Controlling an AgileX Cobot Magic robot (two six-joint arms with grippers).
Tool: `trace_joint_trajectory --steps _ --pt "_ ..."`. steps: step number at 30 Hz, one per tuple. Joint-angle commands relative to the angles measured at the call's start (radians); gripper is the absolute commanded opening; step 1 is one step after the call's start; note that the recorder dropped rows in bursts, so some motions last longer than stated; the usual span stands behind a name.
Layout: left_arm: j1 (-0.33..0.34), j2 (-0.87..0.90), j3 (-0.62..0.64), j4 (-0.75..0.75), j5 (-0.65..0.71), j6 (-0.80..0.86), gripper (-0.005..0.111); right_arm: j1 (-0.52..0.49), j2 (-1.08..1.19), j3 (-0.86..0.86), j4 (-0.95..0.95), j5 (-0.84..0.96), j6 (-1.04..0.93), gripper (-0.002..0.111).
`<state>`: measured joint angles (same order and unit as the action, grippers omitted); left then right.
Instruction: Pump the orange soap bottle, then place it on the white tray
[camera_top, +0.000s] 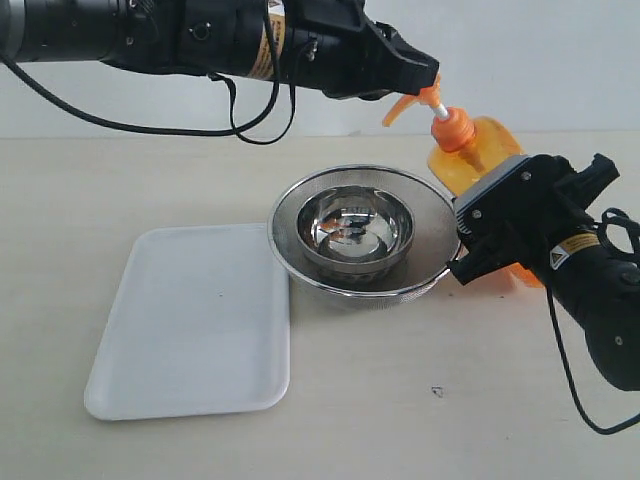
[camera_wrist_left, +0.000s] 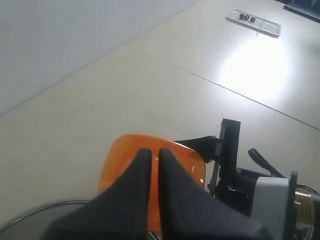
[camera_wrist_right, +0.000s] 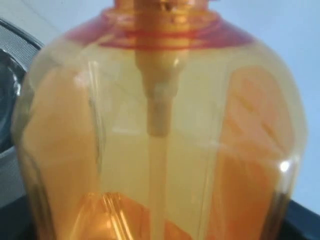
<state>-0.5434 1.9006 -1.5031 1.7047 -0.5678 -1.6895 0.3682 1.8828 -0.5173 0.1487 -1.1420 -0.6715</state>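
Soap bottle (camera_top: 478, 150): translucent orange; pump (camera_top: 405, 108) orange on white stem.
Tray (camera_top: 200, 320): plain white.
Bowl (camera_top: 362, 232): shiny silver, mirror reflections.
Surface (camera_top: 400, 420): pale beige, unpatterned.
Right arm (camera_top: 600, 290): black, small yellow warning sticker.
Left arm (camera_top: 150, 35): black, yellow label band.

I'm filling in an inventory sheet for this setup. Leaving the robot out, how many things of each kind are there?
Bottles: 1, the orange soap bottle
Trays: 1, the white tray
Bowls: 1, the steel bowl
Strainers: 1, the mesh strainer
Total: 4
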Motion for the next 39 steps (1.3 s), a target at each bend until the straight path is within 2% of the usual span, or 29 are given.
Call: trace_joint_trajectory --steps 1,12,39 --pt "0.004 -0.036 0.003 0.016 -0.010 -0.026 0.005 0.002 -0.013 -0.008 -0.007 -0.050 0.001 0.000" --pt "0.004 -0.006 0.003 0.021 0.019 -0.031 0.005 0.002 -0.013 -0.008 -0.007 -0.050 0.001 0.000" --pt "-0.004 0.163 0.003 -0.024 -0.014 -0.008 0.005 0.002 -0.013 -0.008 -0.051 -0.048 0.003 0.000"
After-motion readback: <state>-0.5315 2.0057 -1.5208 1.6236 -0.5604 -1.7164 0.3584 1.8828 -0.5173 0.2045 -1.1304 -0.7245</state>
